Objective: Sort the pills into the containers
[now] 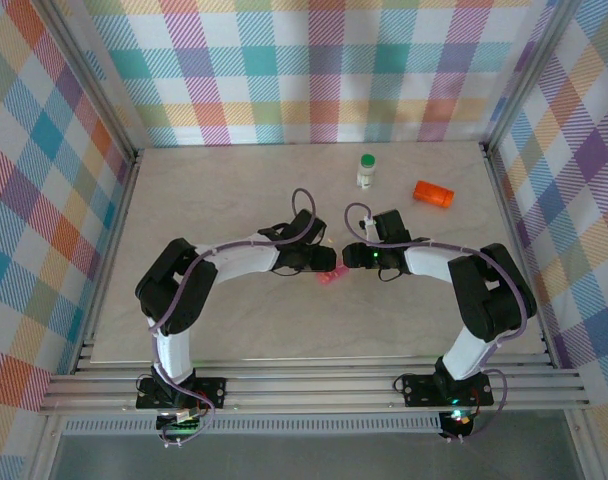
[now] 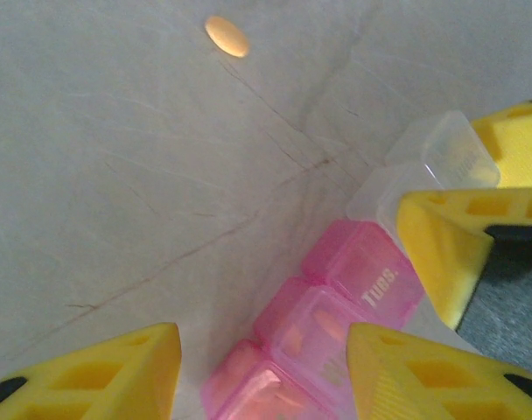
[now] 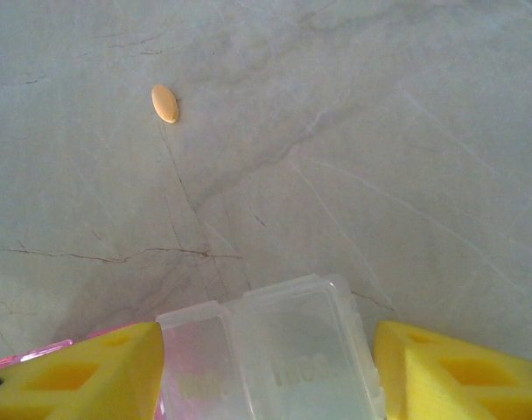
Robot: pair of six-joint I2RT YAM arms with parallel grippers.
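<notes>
Orange pill (image 3: pixel 164 103) loose on marble table (image 3: pixel 397 131), white bottle (image 1: pixel 366 171), orange vial (image 1: pixel 433 193) beyond

You have a pale marbled tabletop (image 1: pixel 234 200) with thin dark veins, boxed on three sides by pastel plaid walls (image 1: pixel 314 70). Aluminium posts (image 1: pixel 102 90) frame the corners; slotted rails (image 1: pixel 314 385) run along your near edge.

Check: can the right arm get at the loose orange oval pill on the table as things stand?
Probably yes. The orange oval pill lies on bare table ahead of the right claw, nothing between. But that claw straddles the clear end of the pink-and-clear plastic pill organiser and must leave it first.
</notes>
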